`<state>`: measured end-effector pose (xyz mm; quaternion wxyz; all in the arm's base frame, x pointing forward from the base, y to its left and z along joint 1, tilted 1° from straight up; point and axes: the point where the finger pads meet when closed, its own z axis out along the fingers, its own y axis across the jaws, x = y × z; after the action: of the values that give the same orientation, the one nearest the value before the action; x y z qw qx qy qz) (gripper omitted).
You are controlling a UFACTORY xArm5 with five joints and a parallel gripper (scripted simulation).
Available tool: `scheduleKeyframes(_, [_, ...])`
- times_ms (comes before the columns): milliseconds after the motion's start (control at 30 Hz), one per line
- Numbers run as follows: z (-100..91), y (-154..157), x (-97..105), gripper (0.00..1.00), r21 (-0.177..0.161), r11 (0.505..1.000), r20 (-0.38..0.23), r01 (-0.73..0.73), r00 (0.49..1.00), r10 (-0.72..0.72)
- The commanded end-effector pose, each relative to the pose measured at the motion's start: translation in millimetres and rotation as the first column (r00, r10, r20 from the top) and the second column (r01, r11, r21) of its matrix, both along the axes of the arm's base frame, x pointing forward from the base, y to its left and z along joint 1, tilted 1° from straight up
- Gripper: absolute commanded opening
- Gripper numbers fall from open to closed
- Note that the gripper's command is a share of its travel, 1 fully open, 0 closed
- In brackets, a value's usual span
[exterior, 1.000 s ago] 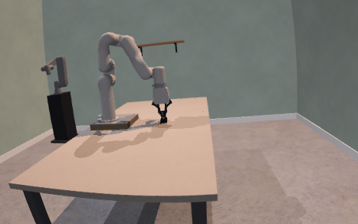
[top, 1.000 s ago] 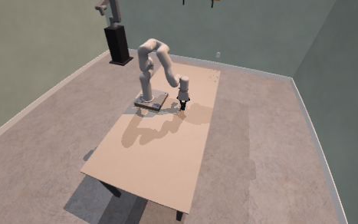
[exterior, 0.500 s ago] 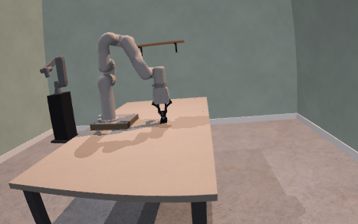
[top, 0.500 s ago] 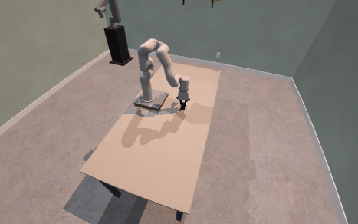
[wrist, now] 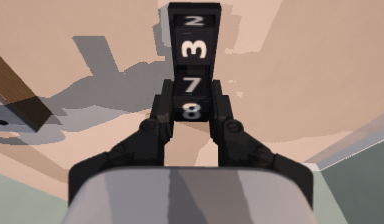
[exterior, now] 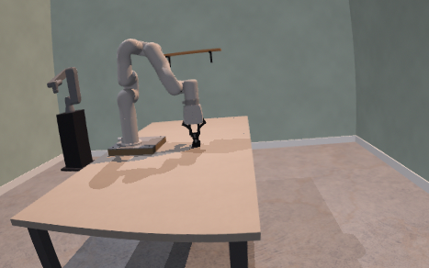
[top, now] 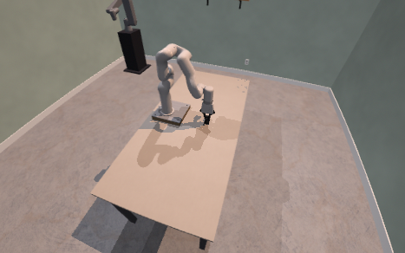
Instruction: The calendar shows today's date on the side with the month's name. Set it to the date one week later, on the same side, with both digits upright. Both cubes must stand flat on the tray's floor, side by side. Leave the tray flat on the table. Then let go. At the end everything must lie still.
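Note:
The black calendar tray (wrist: pixel 194 6) runs away from the fingers in the wrist view. In it a black far cube (wrist: pixel 184 48) shows a white 3 turned sideways, with a foreshortened 2 beyond it. A black near cube (wrist: pixel 179 86) shows a 7, with an 8 below it. My gripper (top: pixel 206 121) (exterior: pixel 196 141) (wrist: pixel 191 92) is low over the table, its fingers on both sides of the near cube and shut on it. A narrow dark gap lies between the cubes. The month's name does not show. Whether the tray lies flat is too small to tell.
The arm's base plate (top: pixel 178 118) (exterior: pixel 137 150) (wrist: pixel 35 112) stands on the table (top: pixel 186 182) (exterior: pixel 160 202) to the left of the gripper. The table's right edge runs to the right of the gripper. A second arm on a black stand (top: pixel 132 49) (exterior: pixel 73 138) is beyond the table.

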<state>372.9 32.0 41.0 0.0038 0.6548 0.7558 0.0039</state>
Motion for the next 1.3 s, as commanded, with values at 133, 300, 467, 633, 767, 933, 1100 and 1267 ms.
scheduleKeyframes(133, [1.0,0.1,1.2,0.27,0.0,1.0,0.003,0.0,1.0,0.0])
scheduleKeyframes(300, [1.0,0.1,1.2,0.27,0.0,1.0,0.003,0.0,1.0,0.0])
scheduleKeyframes(467, [1.0,0.1,1.2,0.27,0.0,1.0,0.003,0.0,1.0,0.0])
scheduleKeyframes(633, [1.0,0.1,1.2,0.27,0.0,1.0,0.003,0.0,1.0,0.0])
scheduleKeyframes(767, [0.9,0.1,1.2,0.27,0.0,1.0,0.003,0.0,1.0,0.0])
scheduleKeyframes(933, [0.4,0.1,1.2,0.27,0.0,1.0,0.003,0.0,1.0,0.0])
scheduleKeyframes(1100, [-1.4,0.2,1.2,0.27,0.0,1.0,0.003,0.0,1.0,0.0])
scheduleKeyframes(1267, [-4.6,0.4,1.2,0.27,0.0,1.0,0.003,0.0,1.0,0.0])
